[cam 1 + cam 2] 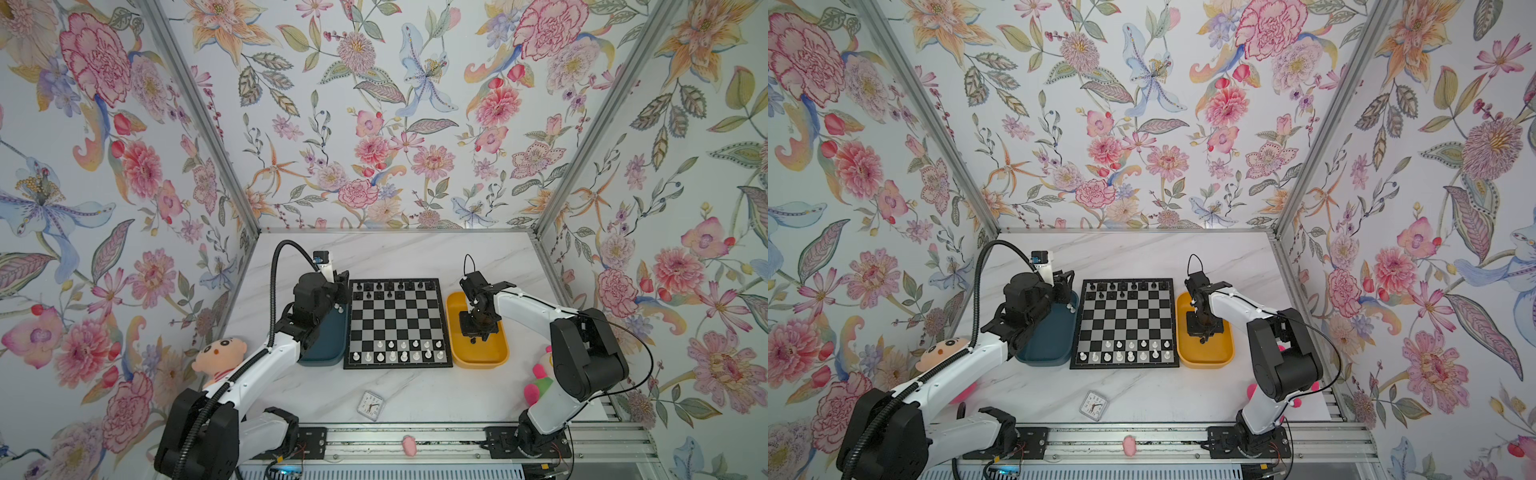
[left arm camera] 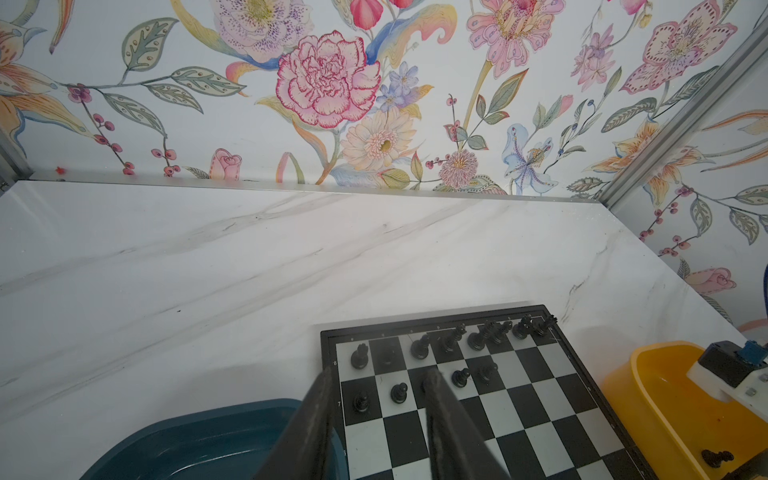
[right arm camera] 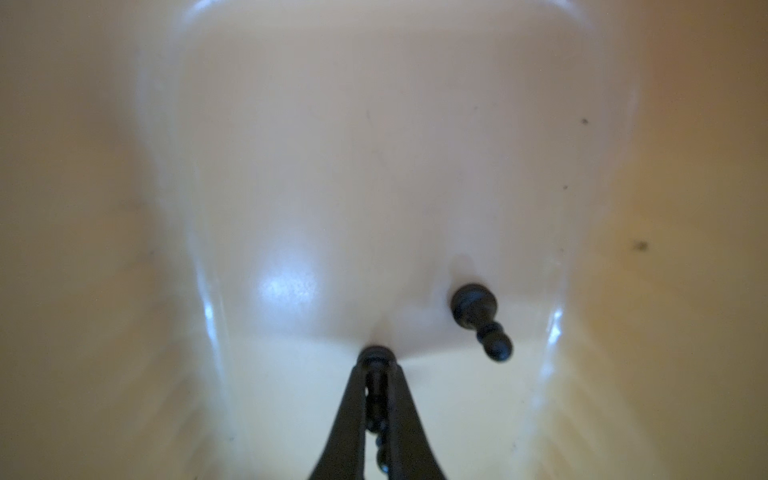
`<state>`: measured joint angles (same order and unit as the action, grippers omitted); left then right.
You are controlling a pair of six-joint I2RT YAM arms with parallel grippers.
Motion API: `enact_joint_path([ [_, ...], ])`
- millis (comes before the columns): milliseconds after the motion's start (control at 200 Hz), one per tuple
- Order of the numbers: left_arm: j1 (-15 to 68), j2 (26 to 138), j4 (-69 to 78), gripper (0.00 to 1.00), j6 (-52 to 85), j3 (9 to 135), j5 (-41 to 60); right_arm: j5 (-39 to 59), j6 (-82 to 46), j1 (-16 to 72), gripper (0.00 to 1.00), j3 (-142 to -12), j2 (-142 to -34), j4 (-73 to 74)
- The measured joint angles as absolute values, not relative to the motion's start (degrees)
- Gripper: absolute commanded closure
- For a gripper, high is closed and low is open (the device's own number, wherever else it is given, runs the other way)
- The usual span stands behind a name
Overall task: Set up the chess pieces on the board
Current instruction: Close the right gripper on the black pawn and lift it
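The right gripper (image 3: 376,368) is clamped on a tiny black pawn (image 3: 376,356) in the yellow tray (image 3: 374,166); a second pawn (image 3: 482,318), also black, lies toppled just beside.

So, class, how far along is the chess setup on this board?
Done: both back rows on the board look largely filled, pawn rows only partly. In hand: the right gripper is shut on a black piece in the yellow tray. Still to do: a black pawn lying there, a white piece by the teal tray, remaining pawn gaps.
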<state>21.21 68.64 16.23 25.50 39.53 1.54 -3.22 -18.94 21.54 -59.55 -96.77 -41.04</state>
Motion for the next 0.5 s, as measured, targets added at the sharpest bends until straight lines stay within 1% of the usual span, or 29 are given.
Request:
enact_joint_path([
  [500,21.21,68.49,16.32,0.61,25.50,39.53,1.54,-4.10,-18.72,22.13,0.93,-68.55,-95.57,-47.37],
])
